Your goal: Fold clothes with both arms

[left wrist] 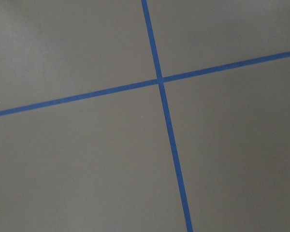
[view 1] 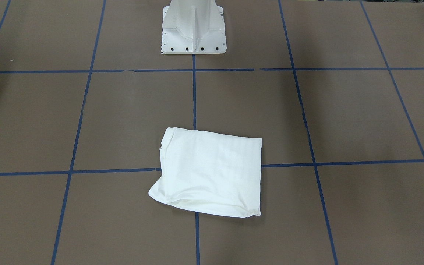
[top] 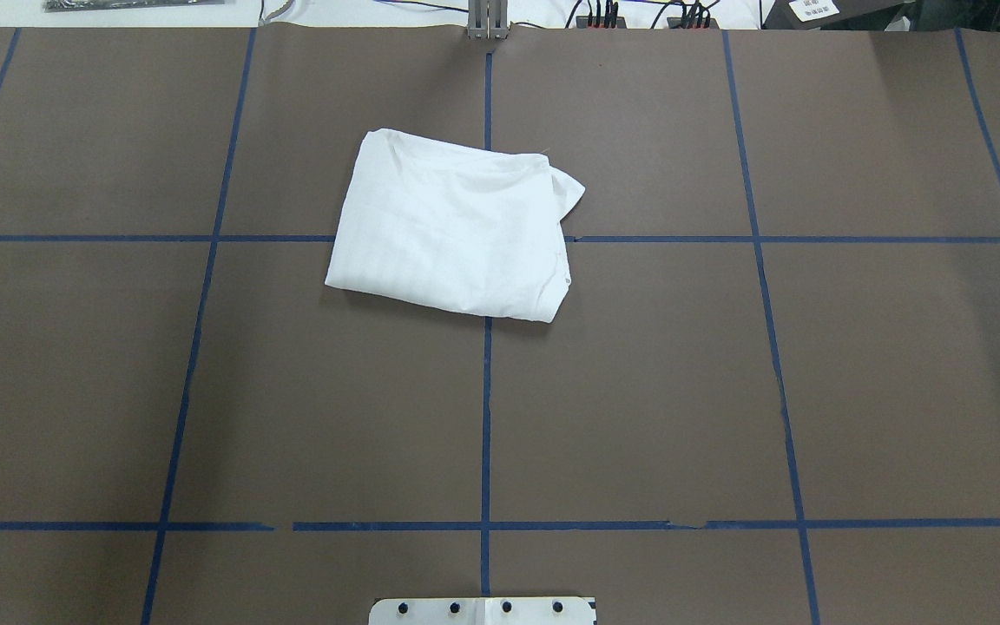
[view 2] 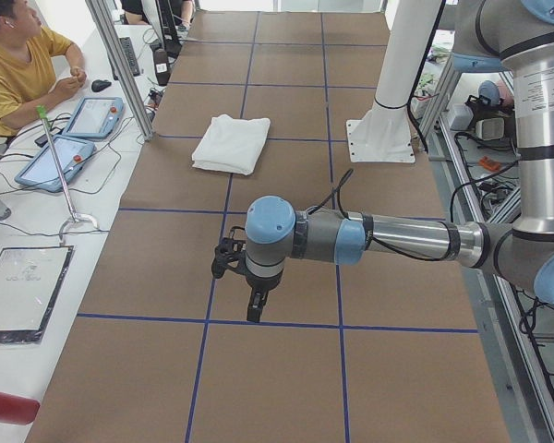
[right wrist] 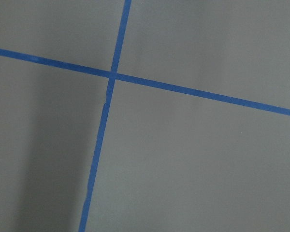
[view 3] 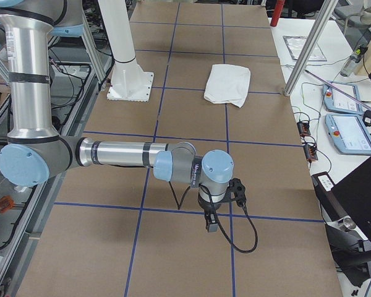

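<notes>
The clothes [view 1: 212,173] are a white shirt folded into a compact rectangle, lying flat on the brown table [view 1: 344,117] near its centre line, on the side away from the base. The shirt also shows in the overhead view [top: 457,230] and both side views [view 2: 231,143] [view 3: 229,83]. Nothing touches it. My left gripper [view 2: 256,309] hangs point-down over bare table, far from the shirt. My right gripper [view 3: 211,224] hangs the same way toward the opposite end. I cannot tell whether either one is open or shut. Both wrist views show only brown surface and crossing blue tape [left wrist: 159,79] [right wrist: 112,75].
The white pedestal base [view 1: 193,29] stands at the table's robot side. A seated person [view 2: 18,65] and control tablets [view 2: 60,161] are beside the table's far long edge, with metal posts [view 2: 120,69] along it. A laptop lies there too.
</notes>
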`<action>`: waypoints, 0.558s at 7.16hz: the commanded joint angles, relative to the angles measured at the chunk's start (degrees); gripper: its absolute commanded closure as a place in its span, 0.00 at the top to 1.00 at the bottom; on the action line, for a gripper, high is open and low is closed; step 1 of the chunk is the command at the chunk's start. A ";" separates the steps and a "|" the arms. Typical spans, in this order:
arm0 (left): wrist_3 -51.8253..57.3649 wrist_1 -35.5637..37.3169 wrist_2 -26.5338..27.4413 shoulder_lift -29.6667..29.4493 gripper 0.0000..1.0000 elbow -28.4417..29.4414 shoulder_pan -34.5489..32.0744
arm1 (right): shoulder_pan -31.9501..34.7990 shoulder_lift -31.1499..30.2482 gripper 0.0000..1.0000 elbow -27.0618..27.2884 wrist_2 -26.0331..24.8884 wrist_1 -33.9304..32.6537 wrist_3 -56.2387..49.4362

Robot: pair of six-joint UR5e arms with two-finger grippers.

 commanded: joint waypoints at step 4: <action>-0.21 -0.67 -0.15 0.71 1.00 0.57 -0.01 | 0.04 -0.89 1.00 0.13 -0.10 0.04 -0.25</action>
